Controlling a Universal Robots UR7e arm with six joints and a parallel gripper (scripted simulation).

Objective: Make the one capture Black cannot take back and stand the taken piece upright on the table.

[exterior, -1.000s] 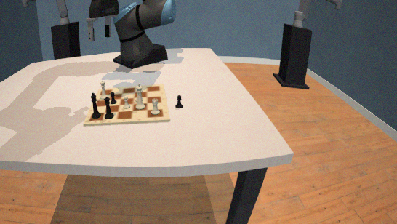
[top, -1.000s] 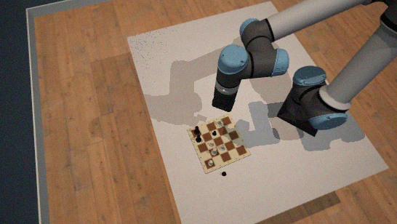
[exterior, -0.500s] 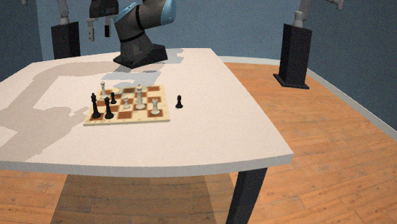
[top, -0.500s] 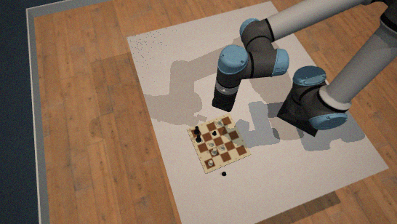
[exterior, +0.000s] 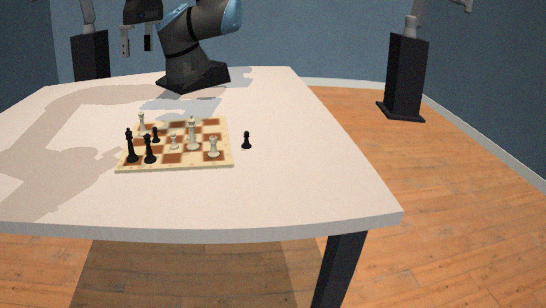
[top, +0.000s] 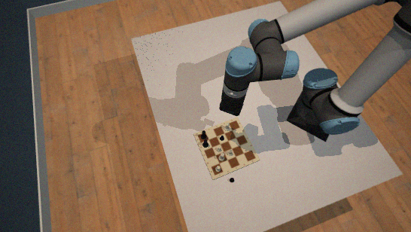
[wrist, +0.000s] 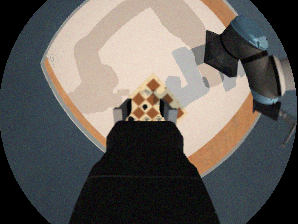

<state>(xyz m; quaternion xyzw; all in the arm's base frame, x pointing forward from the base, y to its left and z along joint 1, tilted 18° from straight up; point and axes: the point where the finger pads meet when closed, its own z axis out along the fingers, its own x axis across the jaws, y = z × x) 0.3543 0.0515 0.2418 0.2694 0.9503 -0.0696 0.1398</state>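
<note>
Your pincer [exterior: 135,44] hangs high above the far side of the counter [exterior: 300,165], fingers spread wide with nothing between them. A black pawn [exterior: 246,140] stands upright just off the chessboard [exterior: 220,162], so the taken piece looks already set down. Your risk now is the descent: the pieces crowd together, and spread fingers coming down among them could tip a neighbour or nudge its base over a line. Count with me on the board: five white pieces, three black; off it, one black pawn; one board, one arm
</note>
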